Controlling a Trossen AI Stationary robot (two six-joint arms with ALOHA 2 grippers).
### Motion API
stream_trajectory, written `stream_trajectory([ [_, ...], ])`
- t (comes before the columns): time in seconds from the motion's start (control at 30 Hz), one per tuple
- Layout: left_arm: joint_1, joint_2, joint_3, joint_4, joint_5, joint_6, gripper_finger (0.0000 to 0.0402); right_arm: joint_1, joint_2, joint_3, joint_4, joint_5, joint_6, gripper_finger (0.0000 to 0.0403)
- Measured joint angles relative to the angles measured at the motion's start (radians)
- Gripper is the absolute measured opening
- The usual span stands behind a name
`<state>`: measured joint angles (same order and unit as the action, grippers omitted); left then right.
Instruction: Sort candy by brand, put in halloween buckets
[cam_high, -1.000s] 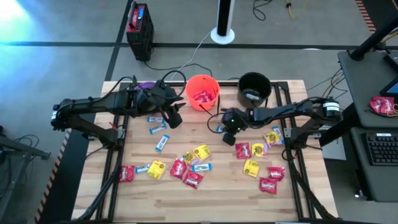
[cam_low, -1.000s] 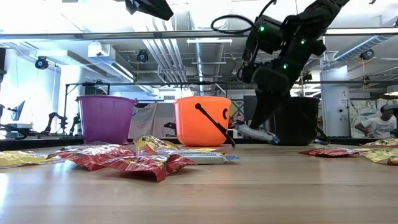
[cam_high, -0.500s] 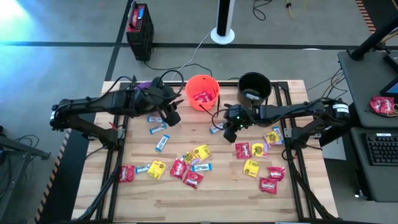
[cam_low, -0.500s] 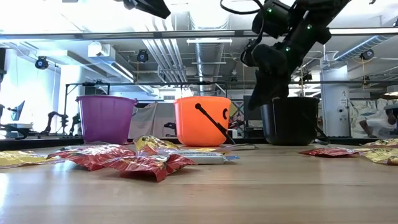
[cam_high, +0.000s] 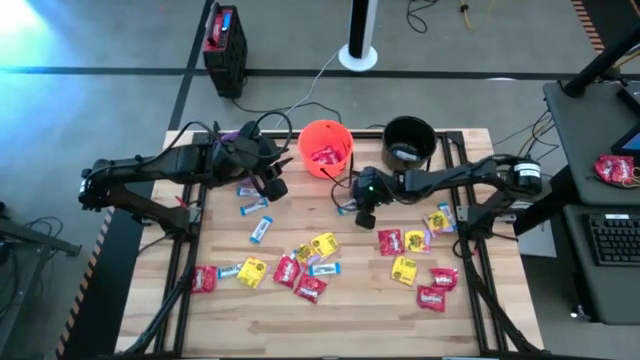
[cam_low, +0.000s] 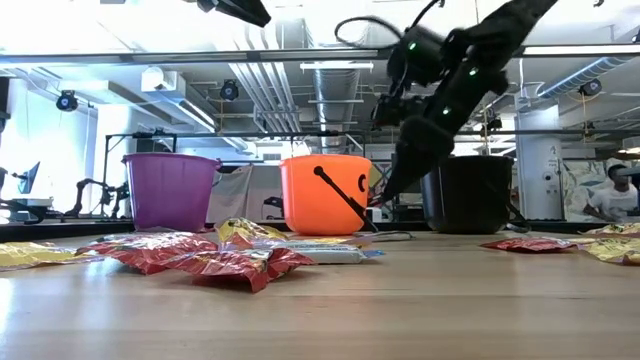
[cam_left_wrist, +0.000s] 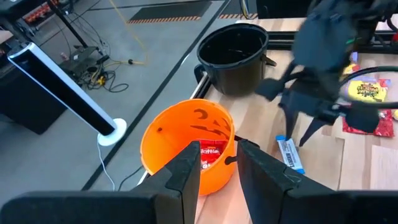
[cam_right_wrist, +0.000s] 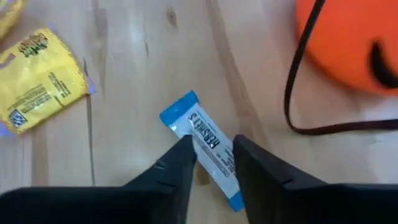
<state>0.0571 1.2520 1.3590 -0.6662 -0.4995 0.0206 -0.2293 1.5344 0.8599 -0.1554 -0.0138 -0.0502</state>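
Note:
The orange bucket, with red candy inside, stands at the table's far edge between the black bucket and the purple bucket. My left gripper hangs high, left of the orange bucket, part open and empty. My right gripper is open just in front of the orange bucket. Its fingers stand on either side of a blue-and-white candy, which lies flat on the wood, and I see no touch. In the low view its fingertips are a little above the tabletop. My left gripper holds nothing between its two fingers, which slant downward from the table's left side toward the orange bucket. The gripper is well clear of the table.
Red, yellow and blue-and-white candy lies scattered over the middle and right of the table. The orange bucket's black handle lies on the wood close to my right gripper. A person sits far behind the table.
My right gripper rose off the blue-and-white candy toward the black bucket, then came back down and a little toward the table's left edge, and has opened. The candy, tilted at the fingertips a second ago, now lies flat. My left wrist has rolled slightly in place.

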Motion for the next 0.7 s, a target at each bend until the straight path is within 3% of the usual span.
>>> stream_trajectory([
  [0.13,0.002,0.000,0.000,0.000,0.000,-0.005,0.0091,-0.053,0.083,0.056,-0.107,-0.110,-0.030,0.0145],
  [0.33,0.004,0.002,0.000,0.001,0.000,-0.007,0.0091,-0.065,0.157,0.125,-0.132,-0.122,-0.153,0.0183],
  [0.7,0.007,0.004,0.000,0.002,0.000,-0.007,0.0091,-0.066,0.274,0.173,-0.199,-0.118,-0.271,0.0190],
])
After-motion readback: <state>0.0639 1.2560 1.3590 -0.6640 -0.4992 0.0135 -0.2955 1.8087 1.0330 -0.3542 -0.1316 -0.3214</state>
